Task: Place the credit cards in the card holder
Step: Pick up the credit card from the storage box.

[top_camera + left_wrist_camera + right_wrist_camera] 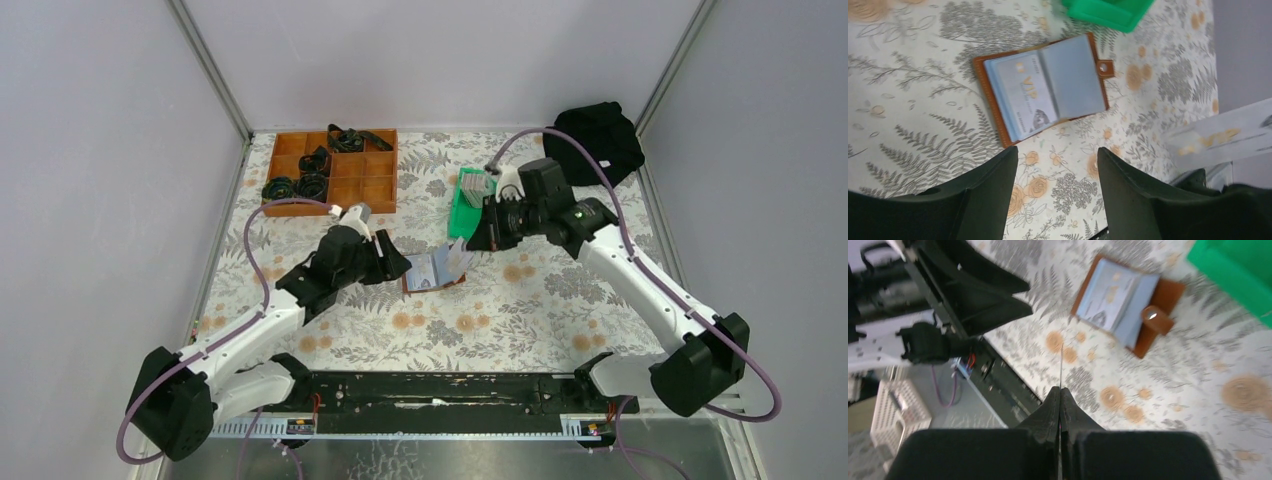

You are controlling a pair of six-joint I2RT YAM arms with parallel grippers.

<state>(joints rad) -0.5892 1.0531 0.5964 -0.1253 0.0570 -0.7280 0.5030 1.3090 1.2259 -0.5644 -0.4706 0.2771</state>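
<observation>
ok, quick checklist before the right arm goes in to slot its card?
1. Right pincer shut on a credit card: ok.
2. Card holder lying open, sleeves up: ok.
3. Left pincer open, not touching the holder: ok.
4. Free sleeve: ok; a VIP card fills one, the facing one looks empty.
5. Held card lined up with a sleeve mouth: not ok, it hangs beside the holder.
6. Green bin holds more cards: ok, grey stack visible.
</observation>
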